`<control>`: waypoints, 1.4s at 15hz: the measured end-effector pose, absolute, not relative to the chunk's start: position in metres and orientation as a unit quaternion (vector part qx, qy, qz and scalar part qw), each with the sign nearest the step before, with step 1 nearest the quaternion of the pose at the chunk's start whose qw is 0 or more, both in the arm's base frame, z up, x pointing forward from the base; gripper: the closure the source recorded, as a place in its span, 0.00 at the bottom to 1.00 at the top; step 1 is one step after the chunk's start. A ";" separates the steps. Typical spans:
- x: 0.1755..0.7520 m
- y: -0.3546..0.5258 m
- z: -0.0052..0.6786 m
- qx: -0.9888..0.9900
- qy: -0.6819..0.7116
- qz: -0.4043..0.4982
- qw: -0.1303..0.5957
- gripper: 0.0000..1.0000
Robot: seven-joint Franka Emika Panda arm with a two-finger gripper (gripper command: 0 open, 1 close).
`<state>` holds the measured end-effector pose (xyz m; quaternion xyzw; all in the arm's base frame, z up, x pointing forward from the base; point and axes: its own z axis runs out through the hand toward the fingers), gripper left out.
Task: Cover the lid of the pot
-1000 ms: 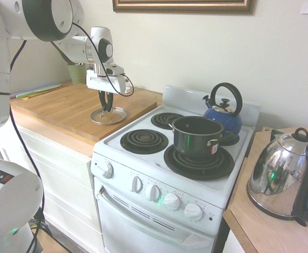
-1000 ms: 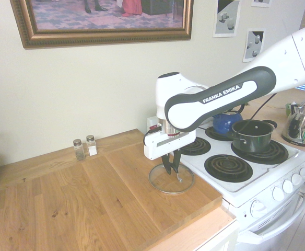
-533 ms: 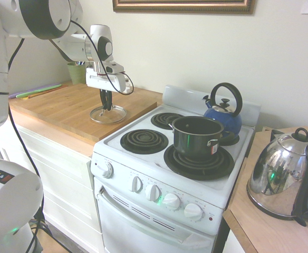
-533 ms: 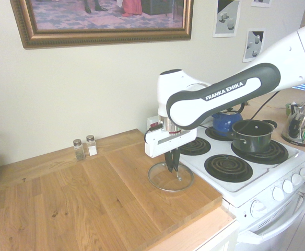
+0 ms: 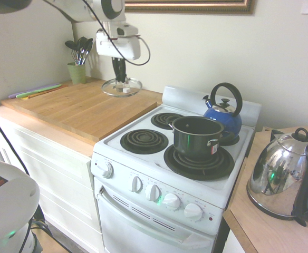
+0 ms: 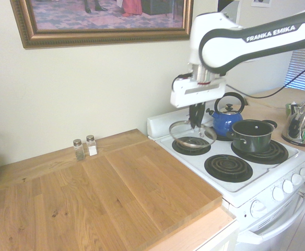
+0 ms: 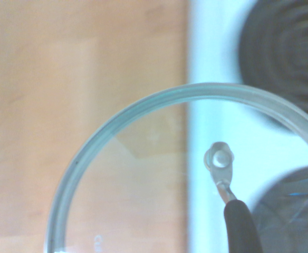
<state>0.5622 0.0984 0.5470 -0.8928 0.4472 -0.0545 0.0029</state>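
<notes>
Jaws pinching the knob of the lid [image 6: 192, 136], gripper [image 6: 196, 121] pointing straight down. A second ago resting flat on the wooden counter [image 6: 121, 193] with the fingers just closing on it; now lifted clear, hanging level directly beneath the jaws, high above the seam where counter meets stove [image 6: 257, 180]. Carried up and toward the burners, as the wrist view confirms: lid [image 7: 159, 174] rim over both wood and white enamel, dark coils beyond. Grasp apparently secure, with no visible tilt. Pot [image 6: 252, 135] open on the far front burner, well off to the side of the jaws and lower, next to the blue kettle [image 6: 227, 116]. Pick-up done, then; remaining, most likely: travel across the stove, centring over the pot's mouth, lowering, release.
</notes>
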 end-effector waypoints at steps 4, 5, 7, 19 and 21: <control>0.551 -0.014 0.564 -0.867 0.497 -0.050 -0.007 1.00; 0.548 -0.039 0.568 -0.862 0.504 -0.052 -0.008 1.00; 0.541 -0.081 0.570 -0.854 0.518 -0.052 -0.011 1.00; 0.542 -0.179 0.490 -0.843 0.536 -0.012 -0.037 1.00; 0.546 -0.181 0.481 -0.845 0.533 -0.016 -0.037 1.00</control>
